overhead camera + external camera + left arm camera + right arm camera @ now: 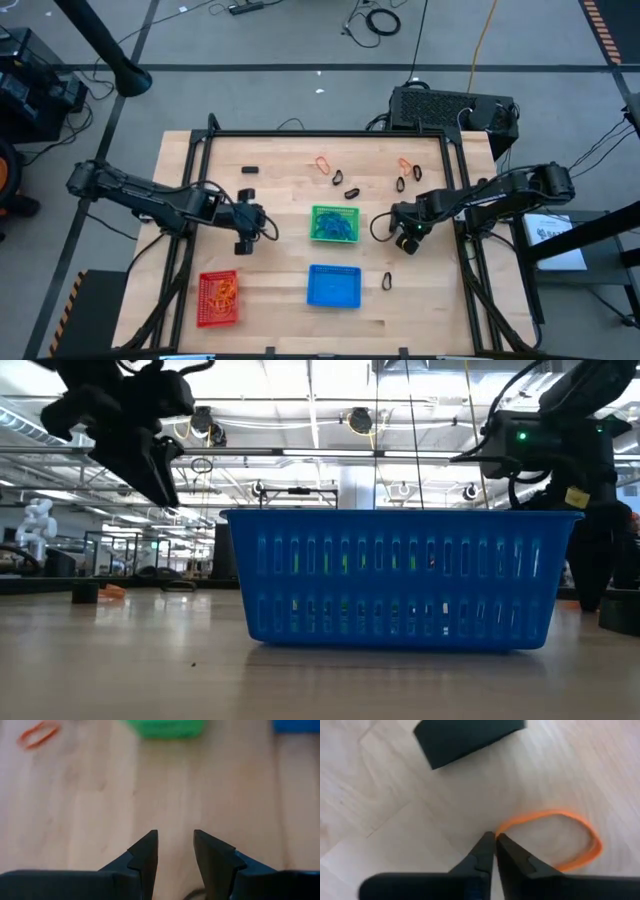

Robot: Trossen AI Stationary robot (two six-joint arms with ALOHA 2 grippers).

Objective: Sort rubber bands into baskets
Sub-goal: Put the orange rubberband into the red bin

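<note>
**Caller:** Where was your right arm just then?

**Me:** It came in from the right edge of the overhead frame, bent at the elbow. My right claw point(405, 236) was low over the table point(280, 260), just right of the green basket point(335, 224) at centre.

**Caller:** And the claw itself?

**Me:** Fingers pressed together, no gap at all! Their tips met right at the rim of an orange rubber band point(555, 840) lying flat on the wood, with a black block point(467, 737) near it. Whether the band was actually pinched, I couldn't tell.

**Caller:** Left side?

**Me:** My left arm stretched in from the left edge. The left claw point(245, 222) sat left of centre, fingers parted over bare wood with nothing between them.

**Caller:** The other bands?

**Me:** Loose bands point(351, 192), orange and black, lay in the upper middle. One black band point(387, 282) lay just right of the blue basket point(333, 285) at lower centre. Blue ones sat in the green basket, orange ones in the red basket point(218, 298) at lower left.
</note>
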